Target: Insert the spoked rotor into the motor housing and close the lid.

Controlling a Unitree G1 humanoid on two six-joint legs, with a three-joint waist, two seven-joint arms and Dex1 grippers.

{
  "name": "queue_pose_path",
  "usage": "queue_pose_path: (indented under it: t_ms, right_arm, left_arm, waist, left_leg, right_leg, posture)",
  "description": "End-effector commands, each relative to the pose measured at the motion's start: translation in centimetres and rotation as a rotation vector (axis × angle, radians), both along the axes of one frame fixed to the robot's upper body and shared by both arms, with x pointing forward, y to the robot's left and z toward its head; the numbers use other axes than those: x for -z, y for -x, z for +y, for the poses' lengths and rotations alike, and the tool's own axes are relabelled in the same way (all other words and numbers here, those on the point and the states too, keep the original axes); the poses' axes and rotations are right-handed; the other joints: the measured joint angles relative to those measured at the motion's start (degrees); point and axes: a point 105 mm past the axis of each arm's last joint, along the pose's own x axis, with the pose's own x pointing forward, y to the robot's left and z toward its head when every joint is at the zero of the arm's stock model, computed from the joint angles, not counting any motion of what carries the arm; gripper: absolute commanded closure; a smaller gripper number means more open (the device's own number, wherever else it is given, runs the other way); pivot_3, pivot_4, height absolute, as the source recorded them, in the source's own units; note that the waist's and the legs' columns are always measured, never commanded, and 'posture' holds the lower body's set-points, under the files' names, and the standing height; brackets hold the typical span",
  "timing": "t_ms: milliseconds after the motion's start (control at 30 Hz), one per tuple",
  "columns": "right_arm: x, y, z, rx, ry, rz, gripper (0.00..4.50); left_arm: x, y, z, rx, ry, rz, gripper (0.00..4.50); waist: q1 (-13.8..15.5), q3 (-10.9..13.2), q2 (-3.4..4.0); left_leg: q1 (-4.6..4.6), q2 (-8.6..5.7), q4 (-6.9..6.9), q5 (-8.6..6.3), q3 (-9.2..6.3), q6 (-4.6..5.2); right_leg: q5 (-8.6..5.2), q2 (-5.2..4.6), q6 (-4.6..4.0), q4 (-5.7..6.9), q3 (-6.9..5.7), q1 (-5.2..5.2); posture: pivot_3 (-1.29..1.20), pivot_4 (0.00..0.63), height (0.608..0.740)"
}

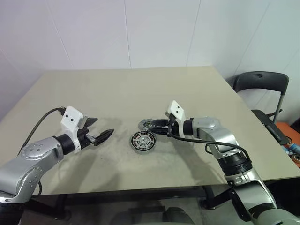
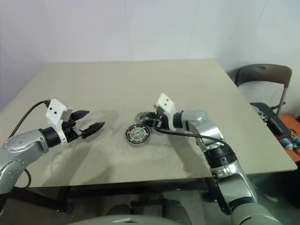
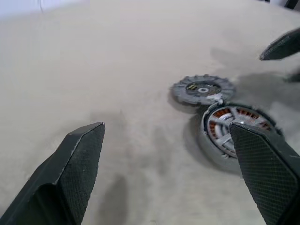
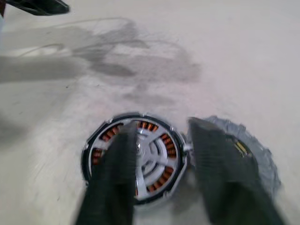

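The motor housing [image 3: 211,145] stands on the table's middle, a silver-grey cup with copper windings. The spoked rotor [image 4: 149,157] sits inside it, its pale spokes facing up. Right beside the housing, on its far side, the lid [image 1: 146,123] lies flat, grey with a notched edge. My right gripper [image 1: 154,126] hovers just over the lid and housing, pointing left, its fingers a narrow gap apart with nothing between them. My left gripper [image 1: 104,125] hangs open and empty above the table, well to the left of the housing.
The beige table [image 1: 117,89] stretches wide on all sides of the parts. A black folding chair [image 1: 261,84] stands past the table's right edge. A black cable [image 1: 44,119] loops from my left wrist.
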Motion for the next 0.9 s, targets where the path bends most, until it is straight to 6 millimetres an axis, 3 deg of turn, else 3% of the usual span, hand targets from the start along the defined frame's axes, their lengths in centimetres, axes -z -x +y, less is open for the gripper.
queue_pose_path:
  t_ms: [33,67,233,467,533,633,800,900]
  right_arm:
    - [-0.2,-0.4,1.0,-0.006,0.014,-0.037,4.14]
    - [0.4,-0.4,1.2,-0.006,0.036,-0.035,4.48]
    - [3.0,-0.1,1.4,-0.002,0.087,0.009,4.48]
    - [6.2,0.7,0.9,-0.014,0.205,0.045,4.48]
    - [5.9,0.7,0.9,-0.015,0.194,0.035,4.48]
    - [3.9,0.5,1.1,-0.037,0.151,0.001,4.48]
    - [0.8,0.5,0.5,-0.137,0.192,-0.092,4.48]
    - [0.0,0.8,0.1,-0.214,0.248,-0.125,4.48]
  left_arm:
    - [-0.6,-0.3,0.5,-0.013,-0.027,-0.113,0.0]
    - [-0.5,-0.4,0.7,-0.021,-0.025,-0.123,0.0]
    - [0.2,-0.5,1.2,-0.058,0.044,-0.131,0.0]
    - [1.1,-0.2,1.1,-0.058,-0.015,-0.206,0.0]
    - [1.5,-0.1,1.0,-0.049,-0.017,-0.203,0.0]
    - [1.6,0.0,1.0,-0.047,-0.006,-0.211,0.0]
    - [1.5,0.3,0.6,0.004,0.061,-0.227,0.0]
    - [1.2,0.6,0.1,0.046,0.111,-0.234,0.0]
  waist:
    - [-0.05,0.0,0.0]
    - [-0.09,-0.01,-0.01]
    - [-0.19,-0.01,-0.01]
    - [-0.33,-0.07,-0.02]
    - [-0.25,-0.08,-0.03]
    - [-0.23,-0.08,-0.03]
    - [-0.13,-0.07,-0.03]
    - [-0.26,-0.07,-0.04]
  left_leg:
    - [0.0,0.0,0.0,0.0,0.0,0.01]
    - [0.01,0.01,0.0,-0.01,0.01,0.02]
    - [-0.01,0.09,0.0,-0.03,0.01,0.05]
    - [0.04,0.13,0.01,-0.03,0.01,0.06]
    - [0.09,0.14,0.01,-0.03,0.01,0.06]
    - [0.18,0.15,0.01,-0.03,0.0,0.06]
    - [0.1,0.13,0.01,-0.03,-0.01,0.08]
    - [0.06,0.15,0.01,-0.03,-0.01,0.08]
  right_leg:
    - [0.0,-0.02,0.01,0.0,0.0,0.0]
    - [0.01,-0.05,0.01,0.01,0.0,0.0]
    - [0.01,-0.1,0.02,0.02,0.0,-0.01]
    - [0.02,-0.17,0.02,0.05,0.0,0.0]
    - [0.01,-0.16,0.02,0.08,0.0,0.03]
    - [0.02,-0.15,0.02,0.1,0.0,0.12]
    - [0.02,-0.18,0.03,0.08,-0.01,0.08]
    - [0.02,-0.18,0.03,0.08,-0.01,0.02]
  posture:
    - [0.0,0.0,0.74]
    - [0.0,0.0,0.74]
    - [0.0,0.0,0.74]
    - [0.0,0.0,0.74]
    - [0.0,0.0,0.74]
    - [0.0,0.0,0.74]
    - [0.0,0.0,0.74]
    - [0.0,0.0,0.74]
